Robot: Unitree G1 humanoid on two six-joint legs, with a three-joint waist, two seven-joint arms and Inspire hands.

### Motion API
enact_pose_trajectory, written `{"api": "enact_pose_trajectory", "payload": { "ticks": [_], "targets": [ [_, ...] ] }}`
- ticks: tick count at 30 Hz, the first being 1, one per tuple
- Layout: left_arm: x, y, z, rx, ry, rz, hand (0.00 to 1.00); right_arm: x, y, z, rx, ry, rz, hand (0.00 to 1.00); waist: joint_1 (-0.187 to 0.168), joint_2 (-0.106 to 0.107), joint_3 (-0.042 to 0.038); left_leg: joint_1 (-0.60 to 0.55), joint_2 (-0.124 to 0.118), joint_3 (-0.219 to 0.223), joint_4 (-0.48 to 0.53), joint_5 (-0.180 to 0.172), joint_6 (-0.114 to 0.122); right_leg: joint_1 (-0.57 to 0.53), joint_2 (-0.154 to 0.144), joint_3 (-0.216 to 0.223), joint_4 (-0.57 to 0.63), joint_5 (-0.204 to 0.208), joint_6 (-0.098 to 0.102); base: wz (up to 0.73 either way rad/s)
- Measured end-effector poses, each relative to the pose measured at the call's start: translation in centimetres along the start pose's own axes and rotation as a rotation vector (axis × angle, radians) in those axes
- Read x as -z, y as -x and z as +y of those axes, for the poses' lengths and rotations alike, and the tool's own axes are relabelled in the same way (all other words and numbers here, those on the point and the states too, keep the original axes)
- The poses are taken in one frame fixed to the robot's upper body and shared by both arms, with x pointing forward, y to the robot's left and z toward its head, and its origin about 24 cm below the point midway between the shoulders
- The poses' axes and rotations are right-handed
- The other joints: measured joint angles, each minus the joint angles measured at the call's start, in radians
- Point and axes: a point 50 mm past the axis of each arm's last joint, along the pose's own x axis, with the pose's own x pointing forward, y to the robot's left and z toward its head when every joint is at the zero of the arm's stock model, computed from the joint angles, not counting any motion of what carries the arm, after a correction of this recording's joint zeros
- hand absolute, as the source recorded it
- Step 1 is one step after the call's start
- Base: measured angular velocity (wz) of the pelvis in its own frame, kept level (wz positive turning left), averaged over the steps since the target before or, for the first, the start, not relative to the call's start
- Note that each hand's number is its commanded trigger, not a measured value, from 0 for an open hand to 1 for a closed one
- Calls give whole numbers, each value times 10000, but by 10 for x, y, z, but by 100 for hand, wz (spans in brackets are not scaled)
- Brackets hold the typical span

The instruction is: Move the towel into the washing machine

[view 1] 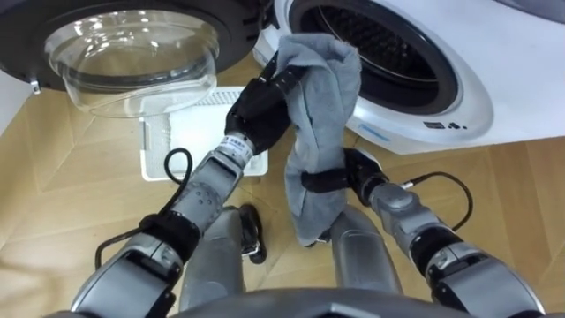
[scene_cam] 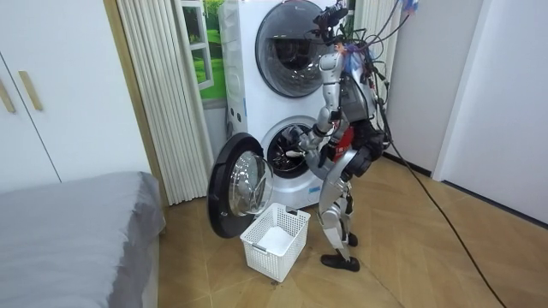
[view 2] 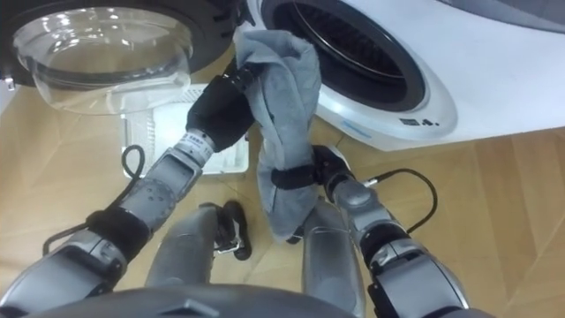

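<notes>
A grey towel (view 1: 322, 106) hangs bunched in front of the washing machine (view 1: 441, 97), just below its round open drum mouth (view 1: 388, 44). My left hand (view 1: 260, 104) is shut on the towel's upper part at its left edge. My right hand (view 1: 357, 172) is curled round the towel lower down, and the towel's tail droops beneath it. The towel's top reaches the drum's rim but stays outside. In the room view I stand bent slightly towards the lower machine (scene_cam: 287, 184).
The machine's glass door (view 1: 132, 53) stands swung open on my left. A white laundry basket (view 1: 190, 132) sits on the wooden floor under the door, also as basket (scene_cam: 274, 239). A second machine (scene_cam: 291, 51) is stacked above. A grey bed (scene_cam: 68, 222) lies at the room view's left.
</notes>
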Motion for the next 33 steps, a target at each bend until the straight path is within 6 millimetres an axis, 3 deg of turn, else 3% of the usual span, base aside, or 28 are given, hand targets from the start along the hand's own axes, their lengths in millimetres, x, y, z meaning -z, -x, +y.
{"api": "enact_pose_trajectory", "payload": {
  "ticks": [3, 6, 10, 17, 25, 29, 33],
  "targets": [
    [4, 11, 24, -1664, -2407, 1056, 0, 5, 2, -13, 586, -522, 184, 100, 295, 188, 71, -2, -68, 1, -133, 2, 2, -16, -113, -204, 28, 1, -4, 2],
    [13, 33, 55, -3691, -4643, 2354, 0, 10, 4, -22, 982, -1585, 382, 100, 428, 250, 63, 59, -203, -9, -350, 110, -10, -27, -205, -213, -19, 2, -5, 5],
    [20, 64, 80, -5326, -5711, 3142, 0, 20, 6, -35, 1487, -3622, 792, 100, 458, 257, 68, 17, -210, -60, -311, 114, -12, -28, -228, -260, 17, 1, -3, 4],
    [17, 58, 78, -6045, -5823, 2690, 0, 31, 15, -60, 2314, -6130, 841, 100, 432, 252, 73, -57, -359, -199, -263, 192, 71, -13, -385, -366, 3, 2, -2, 7],
    [12, 58, 79, -6547, -6349, 2574, 0, 23, 14, -70, 2356, -8004, 811, 100, 440, 140, 87, -112, -382, -108, -283, 242, 97, -138, -450, -342, 74, 9, -9, -1],
    [9, 59, 80, -6589, -6384, 2550, 0, 7, 10, -75, 2185, -8689, 393, 100, 407, -200, 112, -236, -536, -26, -232, 287, 135, -418, -636, -232, 384, -117, 18, 5],
    [3, 58, 80, -6676, -6418, 2440, 0, -14, 12, -96, 2287, -9726, -368, 100, 383, -524, 102, -393, -631, -10, -93, 331, 206, -602, -758, -209, 531, -121, 54, 1]
  ]
}}
